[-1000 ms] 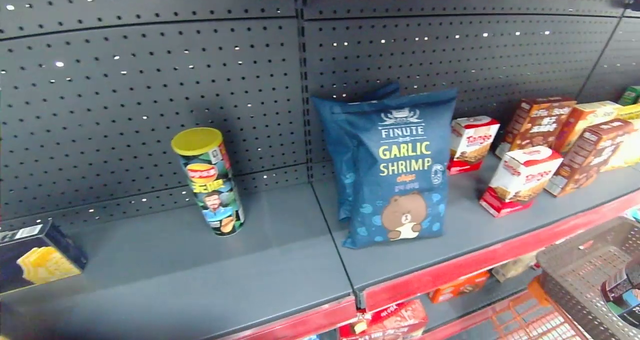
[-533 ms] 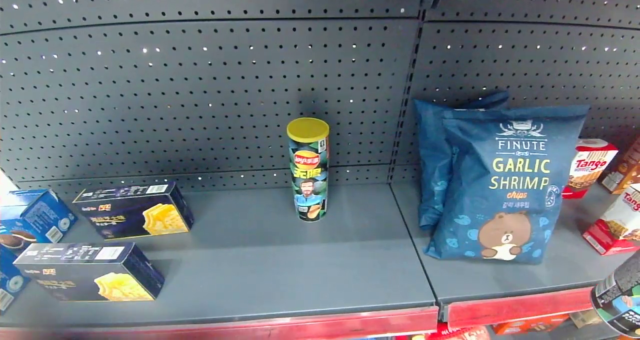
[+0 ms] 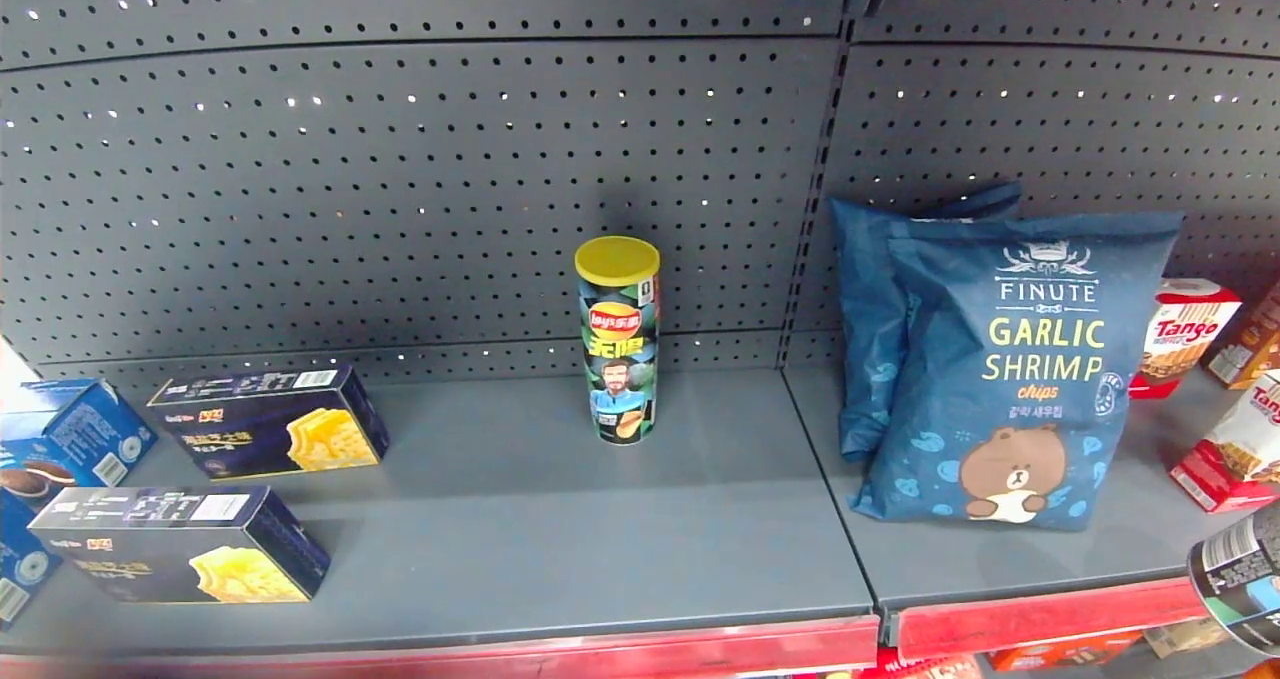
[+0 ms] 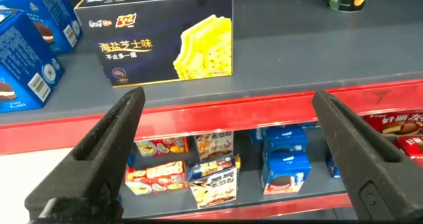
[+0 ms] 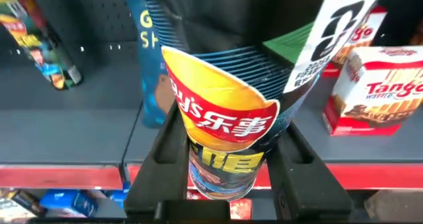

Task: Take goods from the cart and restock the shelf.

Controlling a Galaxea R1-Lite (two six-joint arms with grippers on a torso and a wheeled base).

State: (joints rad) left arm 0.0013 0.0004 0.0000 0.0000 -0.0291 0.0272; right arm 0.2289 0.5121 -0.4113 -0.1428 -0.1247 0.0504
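Change: over the last second the head camera has swung left, shifting the whole picture. The shelved goods keep their places.
Chip can (image 3: 1240,584): at the lower right edge, just before the red lip (image 3: 1040,619), gripped by the right gripper (image 5: 231,168) jaws.
Left gripper (image 4: 228,98): jaws wide, nothing between them.
Shelf (image 3: 560,549): grey; a yellow-lidded can (image 3: 617,339) stands upright at centre, blue bags (image 3: 1010,369) are to the right, and dark boxes (image 3: 270,421) lie at lower left.
Room: a perforated back panel (image 3: 400,179) spans the upper frame.

head camera overlooks the shelf (image 3: 500,519); wrist cameras face its front edge.
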